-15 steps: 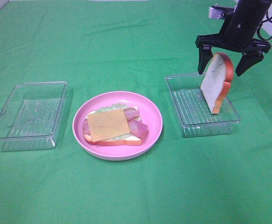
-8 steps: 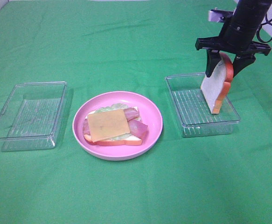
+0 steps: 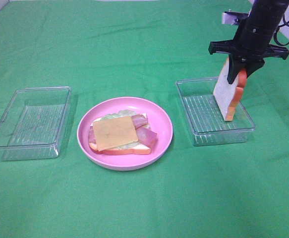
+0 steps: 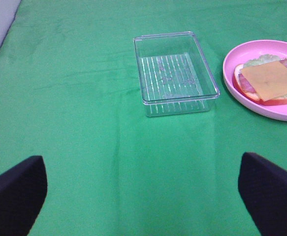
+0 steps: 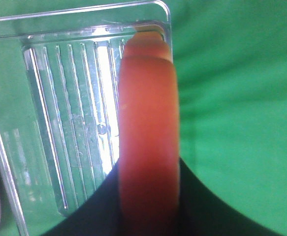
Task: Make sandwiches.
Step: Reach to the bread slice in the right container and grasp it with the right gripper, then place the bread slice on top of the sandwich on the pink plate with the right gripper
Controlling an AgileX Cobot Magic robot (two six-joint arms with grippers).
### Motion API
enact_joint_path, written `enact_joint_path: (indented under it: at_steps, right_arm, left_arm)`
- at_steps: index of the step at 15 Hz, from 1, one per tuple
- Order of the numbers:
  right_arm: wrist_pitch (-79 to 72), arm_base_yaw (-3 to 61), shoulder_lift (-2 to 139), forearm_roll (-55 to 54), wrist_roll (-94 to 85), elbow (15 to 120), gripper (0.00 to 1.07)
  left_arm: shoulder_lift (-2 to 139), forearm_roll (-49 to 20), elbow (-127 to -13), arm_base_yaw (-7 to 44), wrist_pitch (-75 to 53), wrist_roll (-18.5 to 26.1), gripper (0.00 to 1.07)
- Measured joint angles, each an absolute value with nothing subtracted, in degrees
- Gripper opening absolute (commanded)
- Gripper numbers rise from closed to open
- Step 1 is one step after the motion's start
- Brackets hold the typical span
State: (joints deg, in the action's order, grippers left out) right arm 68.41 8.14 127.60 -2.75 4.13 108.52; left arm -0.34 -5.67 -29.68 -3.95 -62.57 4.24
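On the pink plate (image 3: 160, 141): open sandwich (image 3: 120, 135), unfinished, top slice wanting.
Base bread, lettuce, bacon and cheese lay stacked; the remaining bread slice (image 3: 228, 97) stood on edge in the right clear tray (image 3: 199, 136), its top edge pinched between the closed-in jaws of the right gripper (image 3: 237, 74). Left gripper (image 4: 142, 189) hung wide apart, holding nothing, near the left tray (image 3: 15, 144). Left to do, by judgement: carry the slice over and cap the stack.
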Motion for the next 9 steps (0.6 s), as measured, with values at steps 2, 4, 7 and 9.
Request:
enact_joint_path:
  at_steps: [2, 4, 7, 9]
  right_arm:
    - [68.4, 8.1, 127.6, -2.8, 4.1, 108.6, 0.00]
    - [68.5, 8.1, 127.6, -2.8, 4.1, 108.6, 0.00]
    - [68.7, 8.1, 126.9, -2.8, 4.1, 108.7, 0.00]
    - [69.6, 8.1, 126.2, -2.9, 4.2, 109.9, 0.00]
  left_arm:
    - [-0.3, -5.7, -29.7, -4.0, -62.6, 4.2, 1.00]
    - [-0.3, -5.7, -29.7, -4.0, -62.6, 4.2, 1.00]
    - [-0.3, -5.7, -29.7, -4.0, -62.6, 4.2, 1.00]
    - [-0.3, -5.7, -29.7, -4.0, -62.6, 4.2, 1.00]
